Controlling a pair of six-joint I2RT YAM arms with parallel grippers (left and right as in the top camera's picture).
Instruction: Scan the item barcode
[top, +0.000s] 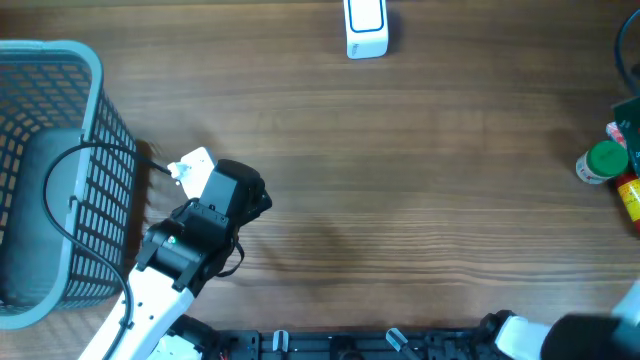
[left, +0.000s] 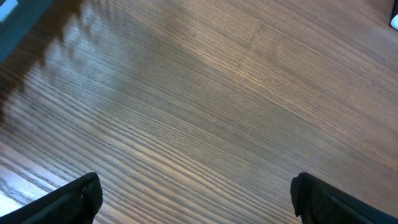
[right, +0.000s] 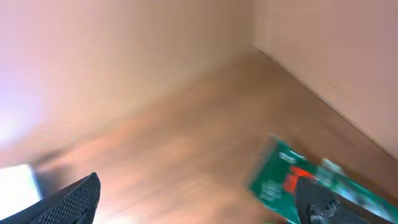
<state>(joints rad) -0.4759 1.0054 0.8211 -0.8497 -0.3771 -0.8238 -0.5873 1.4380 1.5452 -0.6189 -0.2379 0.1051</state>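
Observation:
The white barcode scanner (top: 365, 28) stands at the table's far edge, middle. Items lie at the right edge: a green-lidded bottle (top: 604, 162), a red and yellow pack (top: 630, 196) and a green and red one (top: 621, 128). The blurred right wrist view shows a green box with red print (right: 283, 177) on the wood, partly behind the right finger; my right gripper (right: 199, 194) is open and holds nothing. My left gripper (left: 196, 191) hangs open over bare wood beside the basket. No barcode shows.
A blue mesh basket (top: 95, 120) fills the left edge, with the left arm (top: 225, 195) close to its right wall. The right arm (top: 560, 338) sits at the bottom right corner. A tan wall (right: 323, 43) rises behind the green box.

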